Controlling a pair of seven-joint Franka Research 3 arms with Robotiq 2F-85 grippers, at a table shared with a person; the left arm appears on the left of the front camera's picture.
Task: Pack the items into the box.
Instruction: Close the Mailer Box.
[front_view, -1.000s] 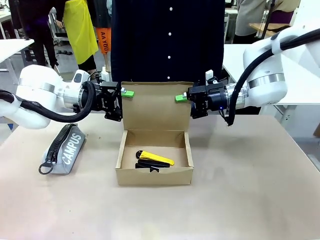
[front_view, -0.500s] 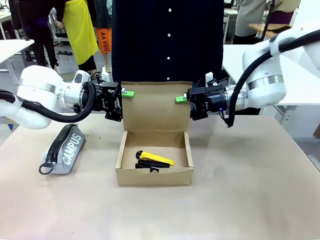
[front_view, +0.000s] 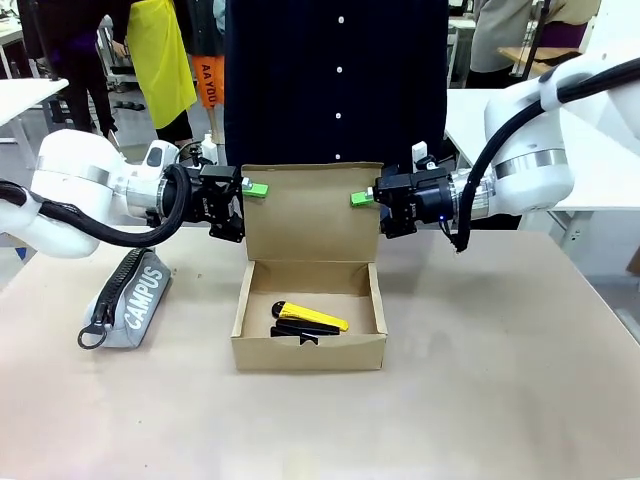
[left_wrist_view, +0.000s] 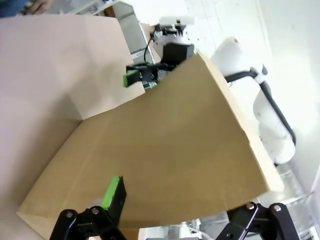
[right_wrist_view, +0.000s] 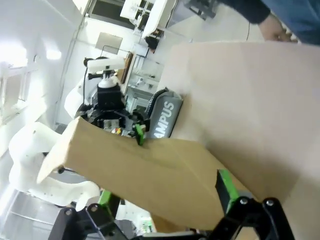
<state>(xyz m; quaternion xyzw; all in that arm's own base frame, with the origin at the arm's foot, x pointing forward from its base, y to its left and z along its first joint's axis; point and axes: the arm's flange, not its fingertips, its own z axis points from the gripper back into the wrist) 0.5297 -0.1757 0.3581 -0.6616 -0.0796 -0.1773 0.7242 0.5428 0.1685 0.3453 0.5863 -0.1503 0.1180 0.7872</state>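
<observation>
A tan table (front_view: 500, 400), a person (front_view: 335, 80) in a dark buttoned shirt behind it. The cardboard box (front_view: 310, 352) sits mid-table with the utility knife (front_view: 315, 318) and a flat black object (front_view: 300, 333) inside, its lid (front_view: 312, 215) upright. The left gripper (front_view: 250, 190) and right gripper (front_view: 360, 198) straddle the lid's upper corners, jaws spread apart — nothing has shifted over the last second. A grey CAMPUS pencil case (front_view: 135, 295) lies left of the box.

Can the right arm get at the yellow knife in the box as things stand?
Probably yes. The box stands open, lid upright at the back, and the knife lies uncovered inside. The right gripper, open at the lid's corner, only needs to come forward and down.
</observation>
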